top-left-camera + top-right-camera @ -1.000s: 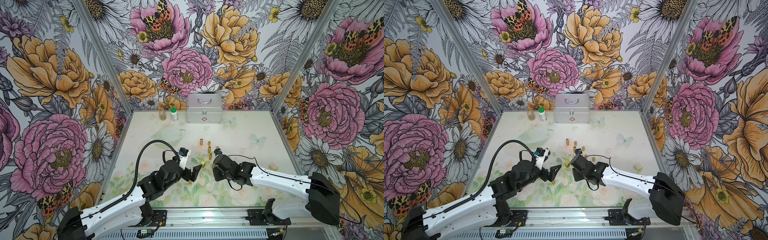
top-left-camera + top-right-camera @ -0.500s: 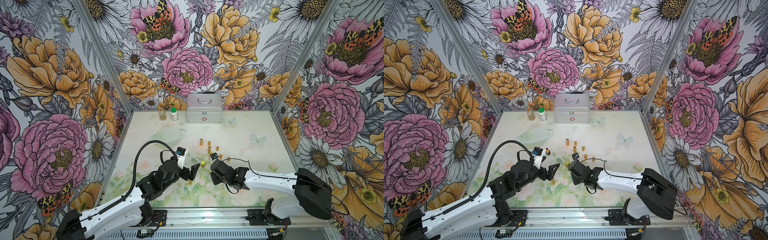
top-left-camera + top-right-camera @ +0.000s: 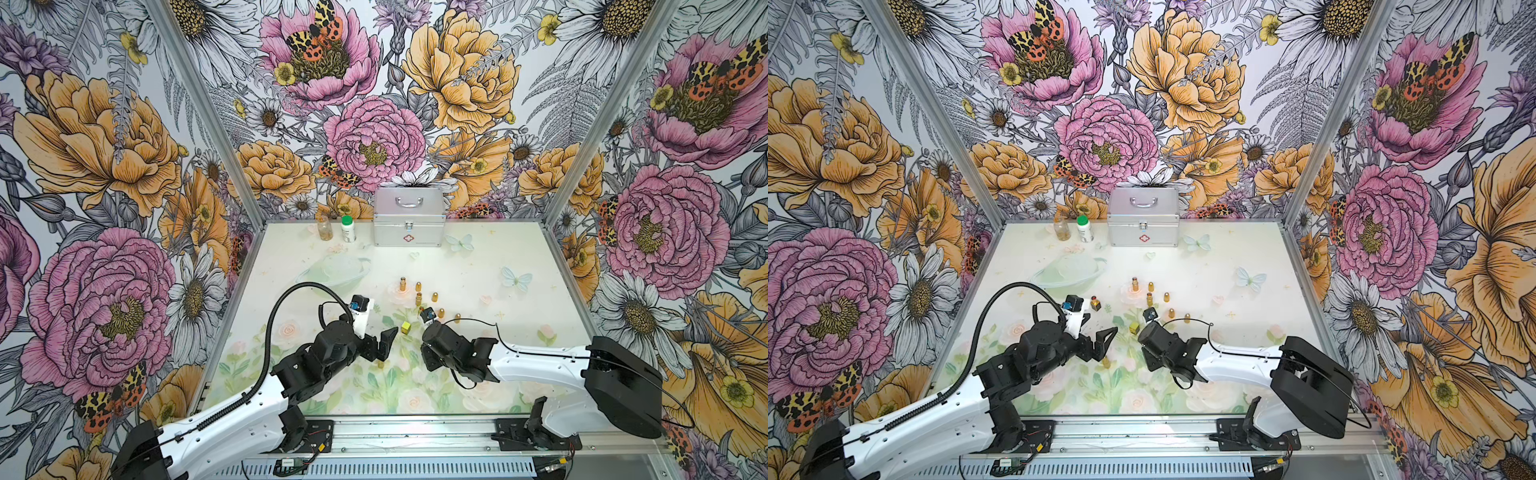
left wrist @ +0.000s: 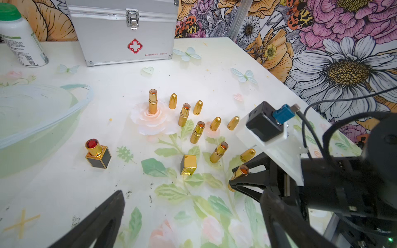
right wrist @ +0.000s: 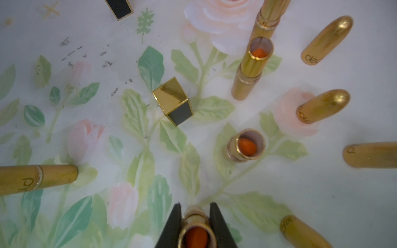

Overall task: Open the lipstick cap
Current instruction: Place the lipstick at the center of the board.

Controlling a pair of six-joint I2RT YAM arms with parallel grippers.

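Note:
My right gripper (image 5: 195, 207) is shut on a gold lipstick tube (image 5: 196, 227) that has no cap; orange shows in its open top. The left wrist view shows that tube (image 4: 241, 172) tilted between the black fingers (image 4: 247, 185). My left gripper (image 4: 193, 216) stands open and empty just left of it, high over the table, as both top views show (image 3: 384, 347) (image 3: 1104, 347). A capped gold lipstick (image 5: 36, 178) stands by the left gripper (image 3: 380, 365). A square gold cap (image 4: 188, 165) sits apart from its black base (image 4: 97, 153).
Several uncapped gold tubes (image 4: 153, 104) and bullet-shaped gold caps (image 4: 172, 101) stand in a cluster behind the grippers. A clear bowl (image 4: 32, 120) lies at the left. At the back wall stand a silver first-aid case (image 3: 409, 216), a white bottle (image 3: 348, 228) and a small jar (image 3: 324, 227).
The right arm has turned slightly and come down with the tube still in its grip. The left gripper has shifted a little to the left, still open.

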